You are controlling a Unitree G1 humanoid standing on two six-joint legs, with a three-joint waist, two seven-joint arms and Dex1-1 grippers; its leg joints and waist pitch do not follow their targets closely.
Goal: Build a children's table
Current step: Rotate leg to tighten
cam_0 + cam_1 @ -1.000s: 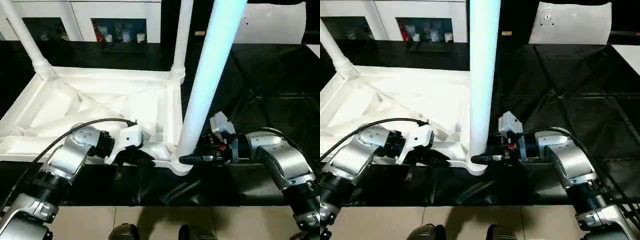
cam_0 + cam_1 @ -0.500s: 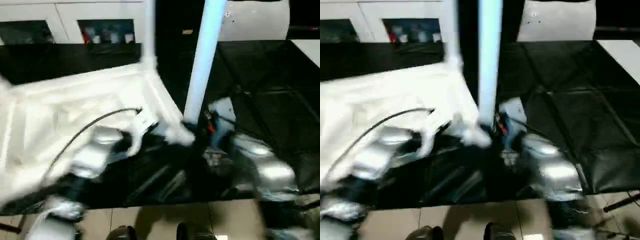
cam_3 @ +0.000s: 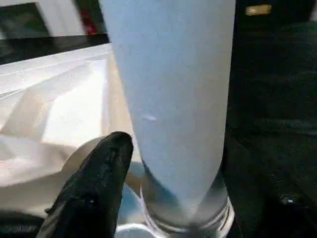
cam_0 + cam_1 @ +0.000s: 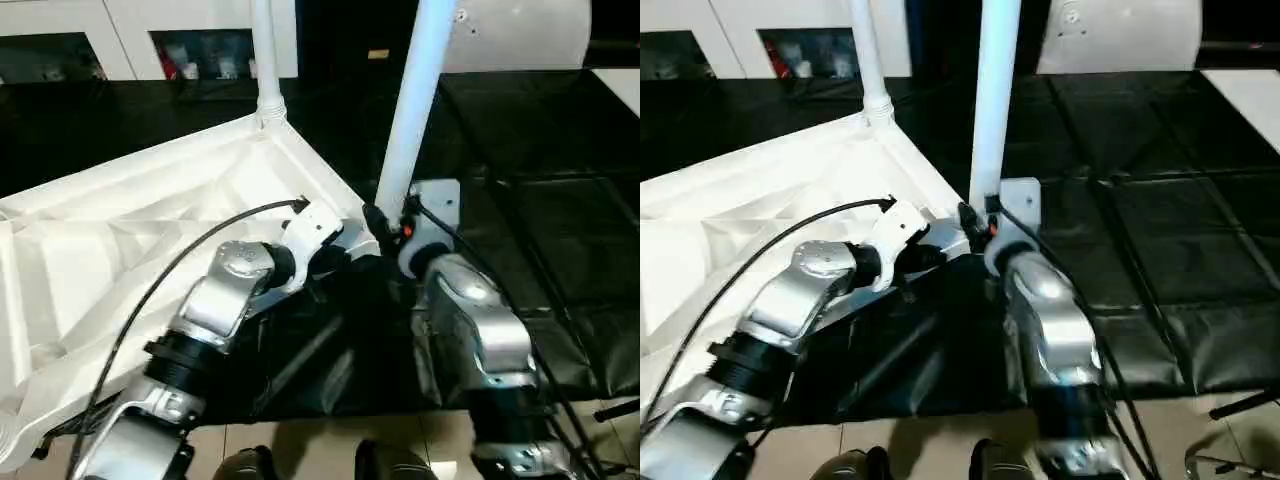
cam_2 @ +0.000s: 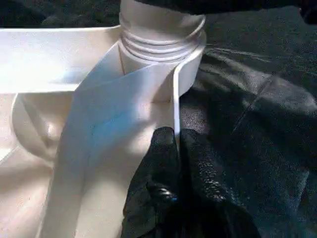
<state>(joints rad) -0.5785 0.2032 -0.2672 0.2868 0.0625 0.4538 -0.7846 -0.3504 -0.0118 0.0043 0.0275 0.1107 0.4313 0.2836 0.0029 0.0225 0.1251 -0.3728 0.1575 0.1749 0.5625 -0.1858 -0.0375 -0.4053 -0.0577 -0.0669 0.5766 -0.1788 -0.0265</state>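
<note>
I've got the children's table [image 4: 150, 230] upside down in front of me, ribbed underside facing up, lying on a black sheet [image 4: 560, 200] and turned at an angle so one corner points toward my right arm. Two white legs stand up from it: the near leg [image 4: 412, 110] rises from that corner socket, and the far leg [image 4: 265, 55] stands at the next corner along the edge, further away.

My left hand [image 5: 177, 144] is pinched closed on the thin rim wall of the tabletop, just beside the near leg's threaded base, one black finger on either side of the rim. My right hand [image 4: 385, 222] sits at the foot of the near leg; from its wrist I see one black finger [image 3: 96, 183] just beside the leg, but I can't tell whether it actually grips it.

Beyond the sheet there's a white cabinet [image 4: 130, 30] with glass-fronted compartments, and a white panel [image 4: 520, 35] off to the right.
</note>
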